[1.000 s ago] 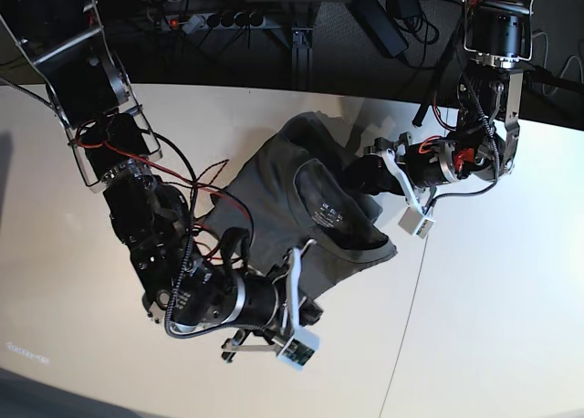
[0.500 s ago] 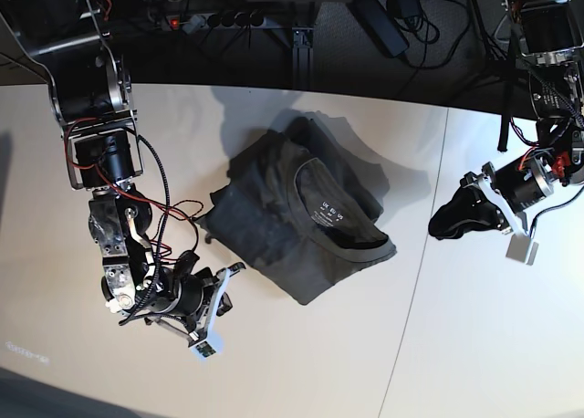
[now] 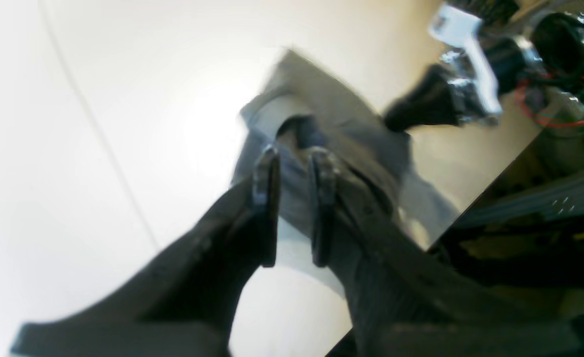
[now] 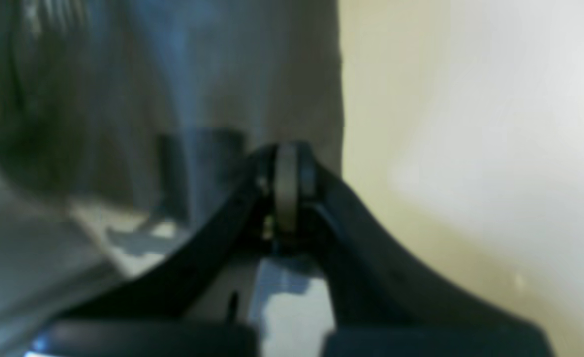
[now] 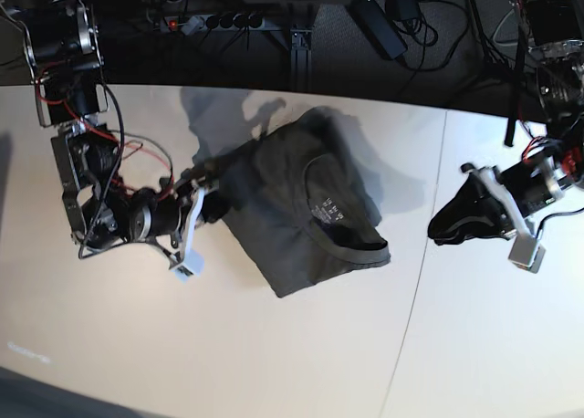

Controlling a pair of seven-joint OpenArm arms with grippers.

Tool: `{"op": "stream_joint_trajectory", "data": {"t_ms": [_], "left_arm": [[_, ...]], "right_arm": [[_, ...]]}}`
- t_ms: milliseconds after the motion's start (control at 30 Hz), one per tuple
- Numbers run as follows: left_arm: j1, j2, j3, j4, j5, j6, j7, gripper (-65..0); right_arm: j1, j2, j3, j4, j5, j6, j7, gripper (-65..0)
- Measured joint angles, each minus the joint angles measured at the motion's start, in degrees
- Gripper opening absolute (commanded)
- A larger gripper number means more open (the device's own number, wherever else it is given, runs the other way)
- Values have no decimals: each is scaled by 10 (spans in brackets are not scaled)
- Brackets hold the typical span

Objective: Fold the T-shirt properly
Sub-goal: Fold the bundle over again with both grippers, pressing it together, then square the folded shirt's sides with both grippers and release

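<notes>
Counted one T-shirt (image 5: 306, 203), folded up in a single bundle, with one white label inside the collar. Spotted two arms, so two grippers: a left gripper (image 5: 436, 228) and a right gripper (image 5: 213, 208). Also saw one table (image 5: 274, 345) with one seam line across it, one power strip (image 5: 214, 20) behind, plus a bunch of cables, too tangled to count

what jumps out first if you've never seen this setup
The dark T-shirt, folded into a compact bundle mid-table with its collar up. The right gripper sits at its edge on the base view's left, jaws shut; the left gripper hangs clear of it over the bare white table, jaws slightly apart.
</notes>
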Motion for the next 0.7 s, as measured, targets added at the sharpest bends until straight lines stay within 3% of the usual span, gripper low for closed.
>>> {"op": "stream_joint_trajectory", "data": {"t_ms": [167,333,533,700], "left_arm": [[0,-15,0,1,-33,0,9,-547],[4,-17,16,1,-45,0,19,-547],[55,-18,89,9,-52,0,22,-548],[92,-17,130,60,-58,0,18,-610]], "right_arm": [[-89,16,0,78,79,6,-26,-650],[-103,4,26,121,77,7,-16,-650],[-16,-43,80,107,0,7,39,-650],[76,-80,80,8,-84,8,104,-650]]}}
